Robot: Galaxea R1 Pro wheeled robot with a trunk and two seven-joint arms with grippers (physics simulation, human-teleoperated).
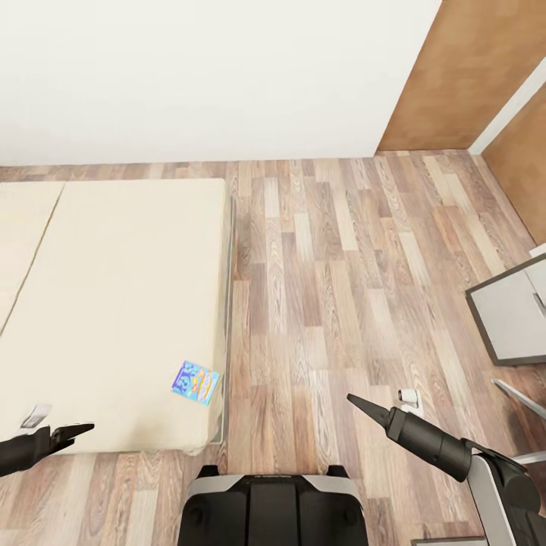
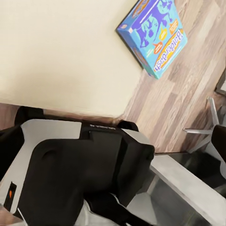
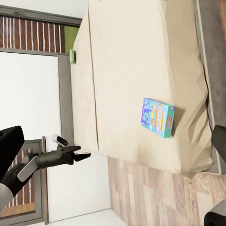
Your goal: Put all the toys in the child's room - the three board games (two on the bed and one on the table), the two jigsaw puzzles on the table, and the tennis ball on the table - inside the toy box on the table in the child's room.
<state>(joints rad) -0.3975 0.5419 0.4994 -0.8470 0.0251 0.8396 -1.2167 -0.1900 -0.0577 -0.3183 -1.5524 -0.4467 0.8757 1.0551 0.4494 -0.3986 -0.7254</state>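
Observation:
A blue board game (image 1: 196,382) with cartoon print lies flat on the beige mattress of the bed (image 1: 114,303), near its front right corner. It shows again in the left wrist view (image 2: 153,35) and in the right wrist view (image 3: 158,117). A small green box (image 3: 72,55) sits at the bed's far edge, too small to read. My left gripper (image 1: 74,434) hovers open over the bed's near edge, left of the blue game, holding nothing. My right gripper (image 1: 356,402) hangs open over the wooden floor, right of the bed, also empty. The toy box is out of view.
Wooden floor (image 1: 341,265) runs between the bed and a grey cabinet (image 1: 508,311) at the right edge. Thin metal legs (image 1: 523,398) stand just below that cabinet. A white wall lies behind the bed, and my base (image 1: 269,504) is at the bed's corner.

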